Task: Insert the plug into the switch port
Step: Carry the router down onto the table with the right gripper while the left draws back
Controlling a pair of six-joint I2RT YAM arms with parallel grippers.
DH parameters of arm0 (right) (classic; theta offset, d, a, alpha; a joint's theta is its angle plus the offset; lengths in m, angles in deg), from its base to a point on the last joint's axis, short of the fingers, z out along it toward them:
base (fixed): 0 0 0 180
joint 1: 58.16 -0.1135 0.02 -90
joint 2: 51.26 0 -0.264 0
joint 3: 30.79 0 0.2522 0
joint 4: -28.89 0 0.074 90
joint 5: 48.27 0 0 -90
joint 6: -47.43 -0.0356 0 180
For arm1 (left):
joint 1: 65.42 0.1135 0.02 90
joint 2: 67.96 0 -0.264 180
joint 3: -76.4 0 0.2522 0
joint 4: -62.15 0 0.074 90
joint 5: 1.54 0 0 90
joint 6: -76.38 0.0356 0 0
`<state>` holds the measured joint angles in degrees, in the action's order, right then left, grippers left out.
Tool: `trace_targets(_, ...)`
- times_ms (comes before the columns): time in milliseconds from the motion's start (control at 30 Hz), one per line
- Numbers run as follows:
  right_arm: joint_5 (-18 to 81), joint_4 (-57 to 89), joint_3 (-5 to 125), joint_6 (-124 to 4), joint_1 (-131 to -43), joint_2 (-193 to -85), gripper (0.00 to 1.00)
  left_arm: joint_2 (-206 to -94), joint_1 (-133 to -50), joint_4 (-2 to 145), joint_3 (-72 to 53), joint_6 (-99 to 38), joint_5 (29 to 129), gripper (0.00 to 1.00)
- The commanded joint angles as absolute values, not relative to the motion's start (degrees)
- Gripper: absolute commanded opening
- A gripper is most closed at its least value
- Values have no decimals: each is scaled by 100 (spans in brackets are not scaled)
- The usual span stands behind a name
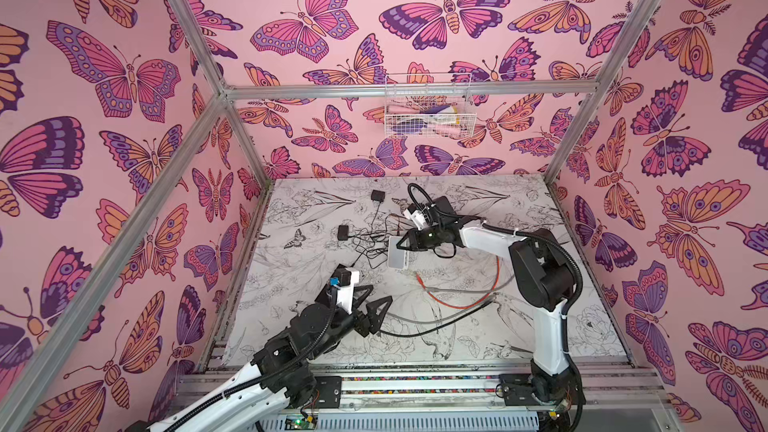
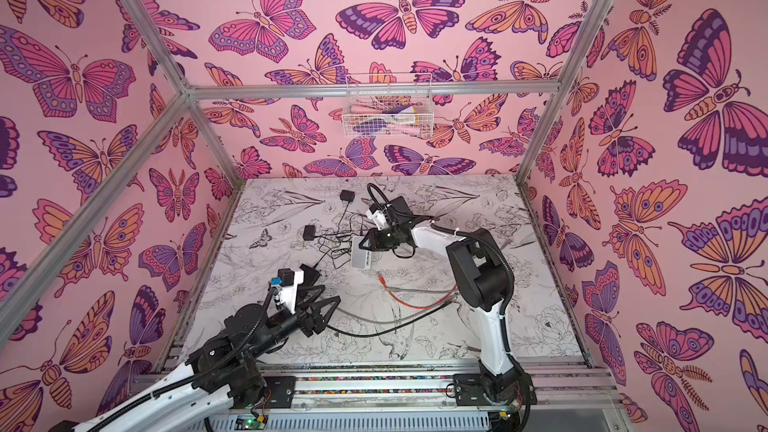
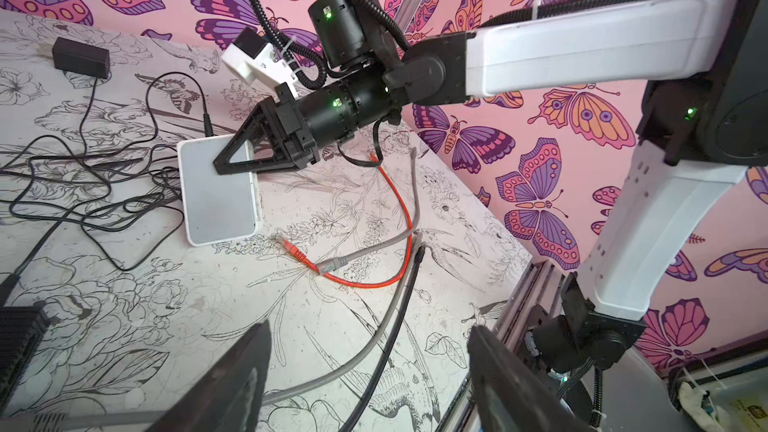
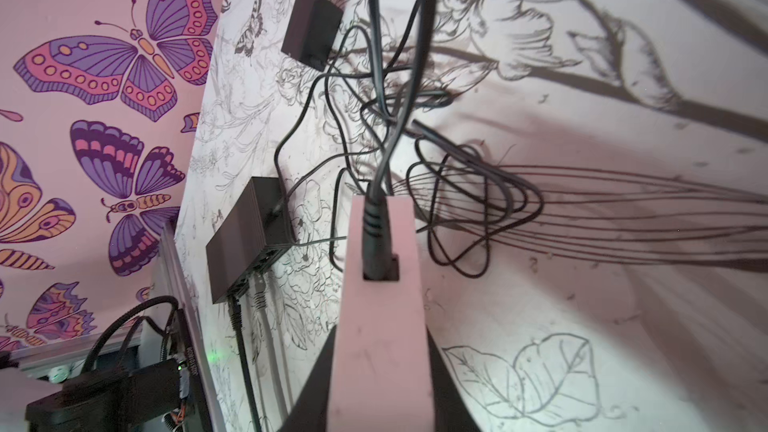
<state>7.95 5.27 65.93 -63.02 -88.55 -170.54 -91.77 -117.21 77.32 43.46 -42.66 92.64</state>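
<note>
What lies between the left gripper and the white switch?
Mostly bare tabletop; the orange plug lies on or just beside that stretch, short of the white switch, clearest in the left wrist view.

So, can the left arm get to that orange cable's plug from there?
Probably yes. The left end effector is open and the orange plug lies uncovered on the table ahead, clear of the white switch the right end effector holds.

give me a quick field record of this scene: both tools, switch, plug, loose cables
right tool: shut on the white switch, one finger across its broad face
left tool: open, empty, above the table
plug: orange, loose on the table short of the white switch
loose cables: orange cable, grey cable, black cable lying on the table
task state: plug not yet inserted
</note>
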Motion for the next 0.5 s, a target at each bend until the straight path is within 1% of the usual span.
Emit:
trace_targets(0,1579,-254,6721,-5758,-8743,-17369,38,-9242,-11735,7696,4157,-4169,9539,78)
trace_targets(67,1554,-284,6791,-5641,-8736,-17386,47,-9250,-11736,7666,4145,-4123,9711,78)
trace_targets(167,1734,-437,6950,-5507,-8730,-17387,54,-9230,-11735,7574,4141,-3930,9915,79)
trace_targets(300,1929,-656,7152,-5316,-8721,-17340,57,-9297,-11736,7471,4020,-3648,10268,80)
trace_targets(400,2146,-1053,7480,-5099,-8725,-17343,75,-9474,-11725,7366,3912,-3454,10417,80)
trace_targets(433,2248,-1248,7628,-5001,-8725,-17349,83,-9557,-11720,7319,3887,-3411,10464,80)
trace_targets(467,2362,-1397,7709,-4936,-8726,-17323,85,-9657,-11713,7245,3865,-3337,10478,81)
